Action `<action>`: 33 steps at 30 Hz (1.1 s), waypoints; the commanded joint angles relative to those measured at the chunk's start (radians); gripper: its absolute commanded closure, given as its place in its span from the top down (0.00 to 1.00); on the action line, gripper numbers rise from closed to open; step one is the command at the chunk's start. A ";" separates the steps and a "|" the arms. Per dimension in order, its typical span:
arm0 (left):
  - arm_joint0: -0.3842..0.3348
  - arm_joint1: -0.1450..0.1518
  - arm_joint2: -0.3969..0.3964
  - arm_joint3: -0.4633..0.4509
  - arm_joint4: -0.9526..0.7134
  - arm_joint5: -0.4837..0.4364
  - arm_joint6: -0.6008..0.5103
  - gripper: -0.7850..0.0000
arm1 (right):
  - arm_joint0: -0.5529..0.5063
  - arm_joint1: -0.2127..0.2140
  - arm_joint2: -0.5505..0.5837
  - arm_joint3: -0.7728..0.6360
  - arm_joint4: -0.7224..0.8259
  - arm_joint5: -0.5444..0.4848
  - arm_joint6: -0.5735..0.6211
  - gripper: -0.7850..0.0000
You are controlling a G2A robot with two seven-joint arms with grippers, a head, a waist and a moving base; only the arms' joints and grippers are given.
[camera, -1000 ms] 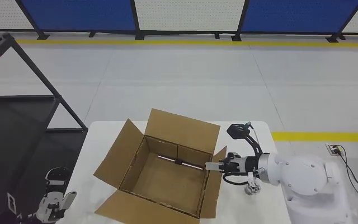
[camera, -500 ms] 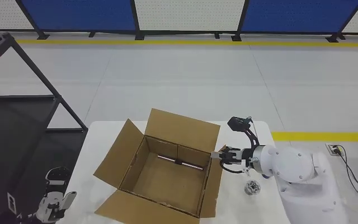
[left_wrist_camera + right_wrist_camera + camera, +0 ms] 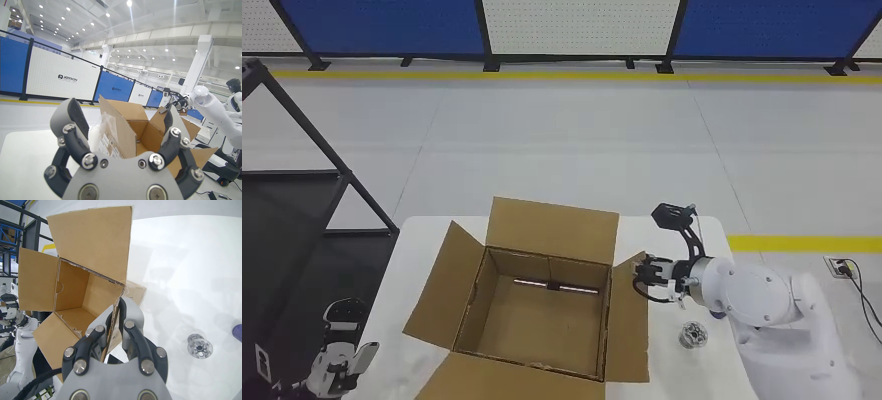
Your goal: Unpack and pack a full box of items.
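The right gripper (image 3: 116,308) pinches the side flap (image 3: 113,330) of the cardboard box (image 3: 552,232). The flap's corrugated edge sits squeezed between the two fingers. The box stands open on the white table (image 3: 392,290). The left gripper (image 3: 122,111) sits apart from the box, fingers spread wide and holding nothing.

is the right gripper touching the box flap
Touching. In the right wrist view the right gripper pinches the edge of the box flap between its fingers, with no gap showing.
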 commanded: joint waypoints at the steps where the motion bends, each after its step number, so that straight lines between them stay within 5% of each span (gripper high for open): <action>1: 0.000 0.000 0.000 0.000 0.000 0.000 0.000 1.00 | -0.001 0.001 0.003 -0.004 0.002 0.006 -0.008 0.00; 33: 0.000 0.000 0.000 0.000 0.000 0.000 0.000 1.00 | -0.060 0.016 0.021 -0.031 0.108 -0.008 -0.280 0.00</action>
